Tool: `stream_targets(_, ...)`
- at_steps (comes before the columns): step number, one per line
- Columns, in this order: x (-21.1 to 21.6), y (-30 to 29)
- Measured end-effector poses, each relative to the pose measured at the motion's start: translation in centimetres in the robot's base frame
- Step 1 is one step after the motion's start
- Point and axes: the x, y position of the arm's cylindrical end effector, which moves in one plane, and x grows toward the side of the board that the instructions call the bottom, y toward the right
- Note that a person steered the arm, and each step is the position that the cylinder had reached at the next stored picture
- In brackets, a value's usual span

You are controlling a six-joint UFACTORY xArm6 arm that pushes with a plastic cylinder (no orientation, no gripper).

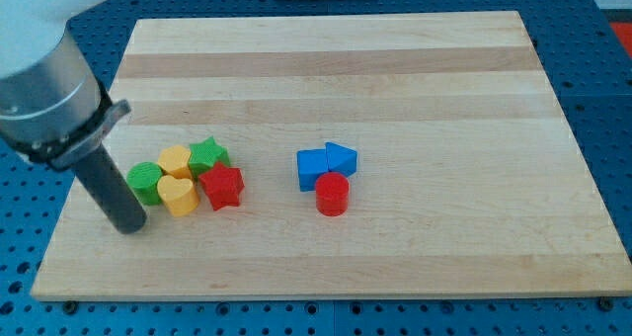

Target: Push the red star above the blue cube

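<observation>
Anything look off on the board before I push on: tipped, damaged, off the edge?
Nothing stands out. The red star sits in the left cluster, the blue cube touches the blue triangle and red cylinder. My tip rests left of the cluster.

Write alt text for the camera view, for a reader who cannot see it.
A dark rod's tip rests on a wooden board, at the view's left of a cluster: green cylinder, two yellow blocks, green star, red star. Further right sit a blue cube, blue triangular block and red cylinder.
</observation>
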Motion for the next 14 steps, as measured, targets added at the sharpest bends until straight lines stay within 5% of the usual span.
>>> stream_targets(3,-2.4,7.1)
stream_targets(9,-5.5,7.5)
stream_targets(14,-8.5,16.2)
